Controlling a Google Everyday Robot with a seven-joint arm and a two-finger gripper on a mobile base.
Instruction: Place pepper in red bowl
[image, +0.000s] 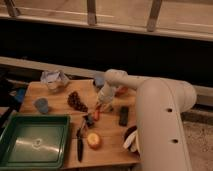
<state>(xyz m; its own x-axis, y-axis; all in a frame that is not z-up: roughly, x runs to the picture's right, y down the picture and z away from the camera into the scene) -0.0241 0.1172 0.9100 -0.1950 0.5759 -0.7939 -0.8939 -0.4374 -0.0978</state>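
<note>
Pepper (96, 115) is lying at centre frame, right at the tip of my gripper (102, 106). Its jaws are pinched shut, but I cannot tell whether they are gripping it. Red bowl (121, 91) is peeking out just to the upper right.

The thick white arm (161, 117) rises from the lower right of the view; it bends at a rounded joint (116, 77) near the middle; a slimmer forearm (107, 91) slants down and slightly left from there; the gripper (102, 106) hangs at its end, pointing downward, jaws closed together.
</note>
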